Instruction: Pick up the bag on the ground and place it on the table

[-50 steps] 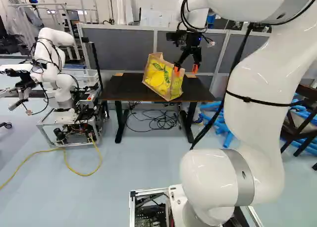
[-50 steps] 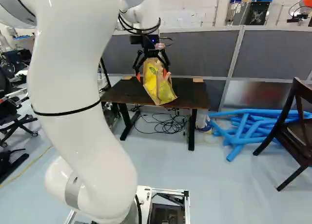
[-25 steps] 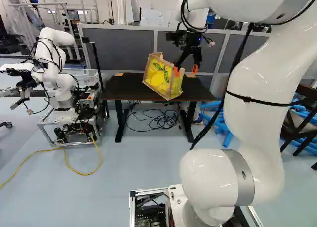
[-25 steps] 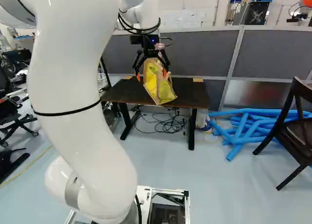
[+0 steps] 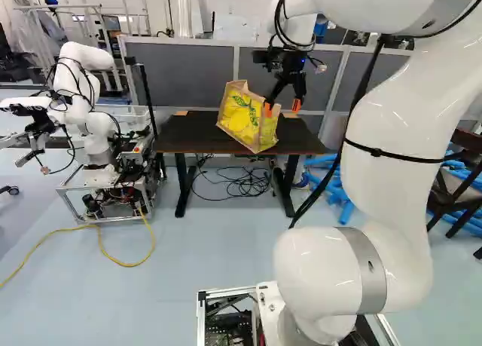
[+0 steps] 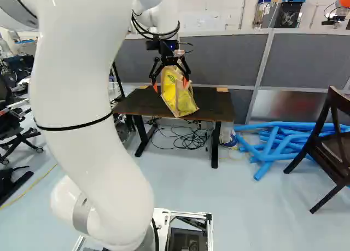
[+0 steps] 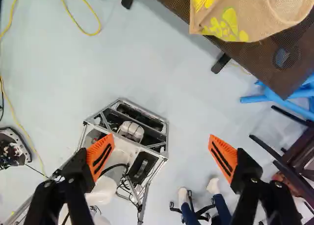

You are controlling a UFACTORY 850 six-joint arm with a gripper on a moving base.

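Cables (image 5: 252, 185) lie under the desk (image 5: 184, 135), blue tubes (image 6: 270, 144) beside it, a chair (image 6: 339, 148) near them. On the desk, the shopping bag (image 5: 242, 120) has its long axis sloping down rightward in the left base view. The pincer (image 5: 283, 105) stands wide open, holding nothing.

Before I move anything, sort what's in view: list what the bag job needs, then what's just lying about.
For the job:
- bag, tilted at the table's front edge
- table
- pincer, open

Just about:
- blue tubes
- black cables
- yellow cord
- chair
- another robot
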